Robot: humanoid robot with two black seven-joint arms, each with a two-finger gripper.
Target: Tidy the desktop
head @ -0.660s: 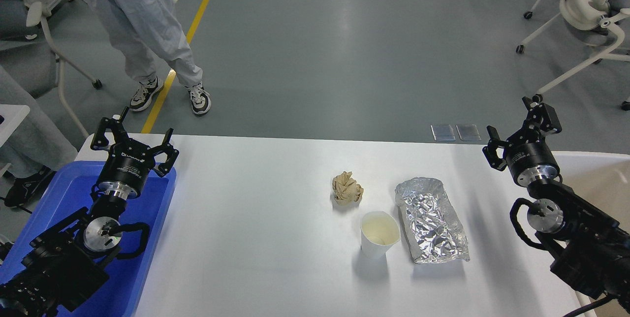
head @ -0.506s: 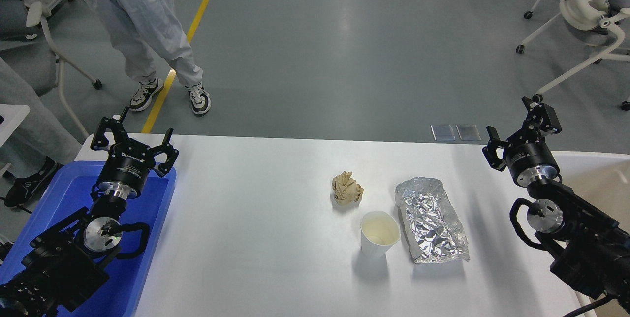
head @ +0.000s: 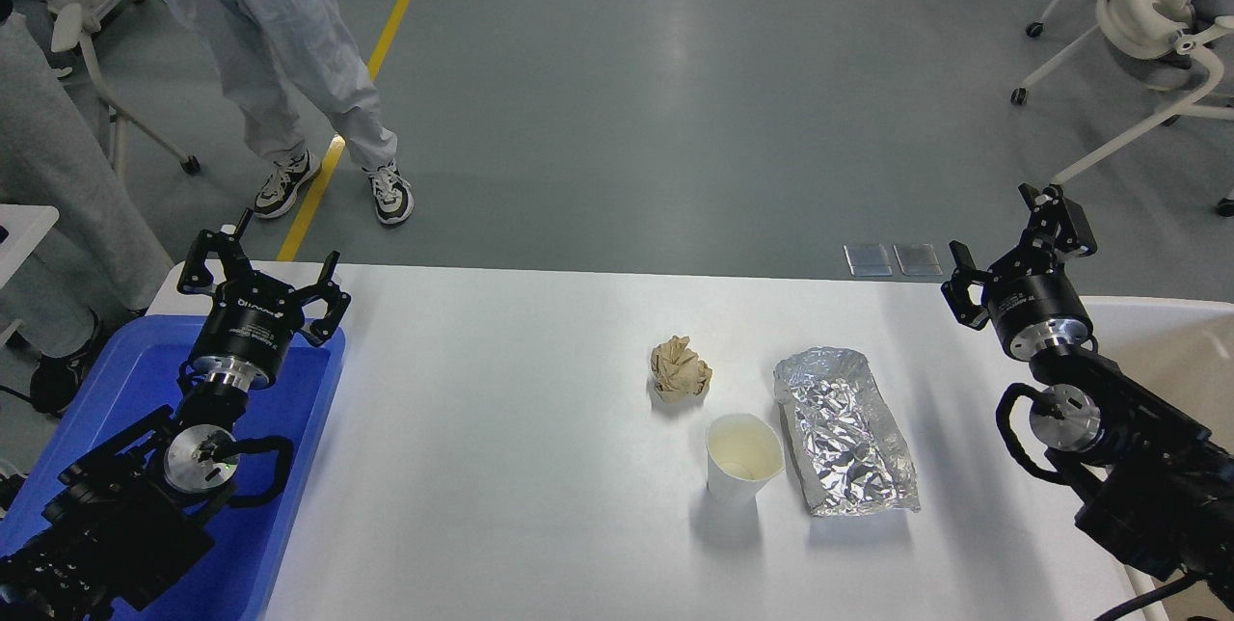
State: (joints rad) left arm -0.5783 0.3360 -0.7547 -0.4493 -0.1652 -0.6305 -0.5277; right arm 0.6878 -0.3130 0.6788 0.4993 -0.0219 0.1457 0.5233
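Observation:
The white desktop (head: 501,428) fills the lower half of the head view. On it, right of centre, lie a crumpled brown paper ball (head: 680,368), a white paper cup (head: 741,458) standing upright, and a crinkled silver foil bag (head: 845,430). My left gripper (head: 266,266) is open and empty above the far end of the blue tray. My right gripper (head: 1010,237) is open and empty above the desktop's far right corner, right of the foil bag.
A blue plastic tray (head: 289,467) lies at the desktop's left edge under my left arm. A beige bin (head: 1181,361) sits at the right edge. A person (head: 280,42) stands beyond the far left corner; white chairs (head: 1147,4) stand at the far right.

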